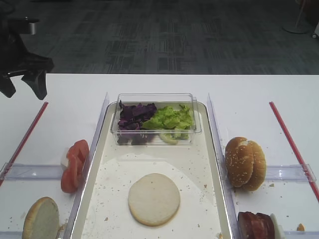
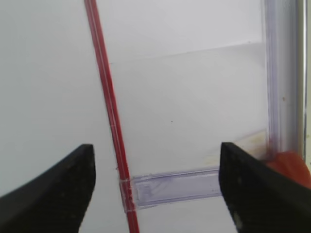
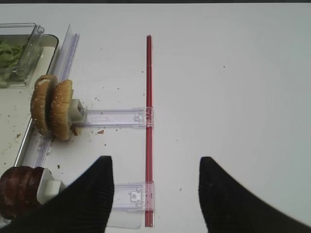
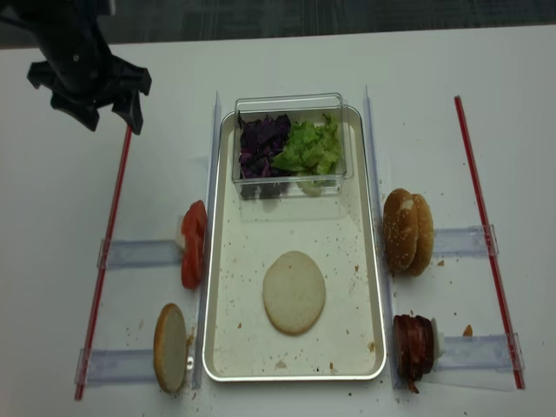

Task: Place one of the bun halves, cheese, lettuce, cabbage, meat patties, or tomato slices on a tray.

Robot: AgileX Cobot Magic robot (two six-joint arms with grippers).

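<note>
1. The tray [image 4: 375, 287] has a shiny metal rim and a matt cream floor speckled with crumbs.
2. The box [image 1: 197, 117] is clear, glossy plastic.
3. The bun half [image 1: 154, 199] shows a pale, matt, smooth face.
4. The bench [image 1: 249, 94] is smooth matt white.
5. The rails [image 3: 116, 117] are clear plastic; the strips [image 3: 149, 97] are glossy red.
6. The sesame buns [image 1: 245, 163] look seeded and rough.

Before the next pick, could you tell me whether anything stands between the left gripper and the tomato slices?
Nothing visible does. The left gripper hangs open above bare table near the red strip, and the tomato slices stand upright outside the tray's left rim.
</note>
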